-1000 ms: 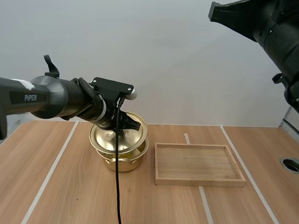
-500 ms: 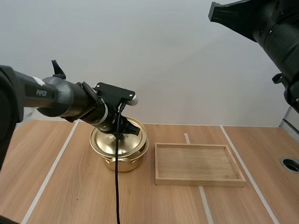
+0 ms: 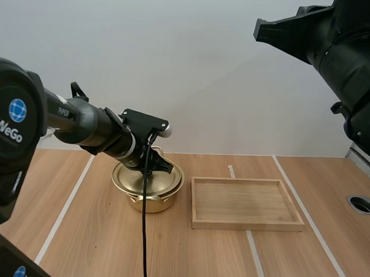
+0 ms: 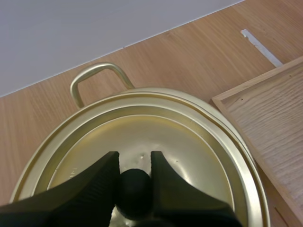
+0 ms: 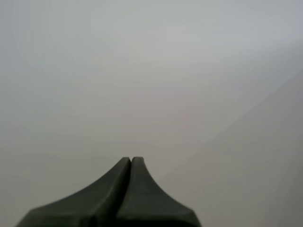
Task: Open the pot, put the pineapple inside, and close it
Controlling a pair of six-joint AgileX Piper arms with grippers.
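- Left gripper (image 4: pixel 134 160) is clamping the black knob (image 4: pixel 135 191) on the lid. Its two fingers (image 4: pixel 94 184) are sitting narrow on either side, ribbed faces pressing against the knob.
- Lid (image 4: pixel 189 142) is lying on the gold pot (image 3: pixel 161 200), knob side up.
- On the pot's tray side, the lid's edge and the pot's rim are showing as two separate lines. I cannot tell whether the lid is seating centred.
- Lid is covering the pot's inside, so I cannot tell what it is holding.
- Pot is standing upright on the desk (image 3: pixel 88 245). One loop handle (image 4: pixel 94 78) is sticking out on the side away from the gripper.
- Left arm (image 3: pixel 87 128) is reaching in from the pot's left in the high view and angling down, with the gripper sitting right over the lid.
- Wooden tray (image 3: pixel 246 224) is lying flat just beside the pot on its right, with a narrow strip of desk showing between them.
- White tape line (image 3: pixel 65 213) is running along the desk to the pot's left.
- Right gripper (image 5: pixel 131 160) is gripping nothing. Its fingers are lying pressed together as one dark wedge against a plain pale background.
- Right arm (image 3: pixel 348 60) is hanging high up, well apart from the pot, above and past the tray.
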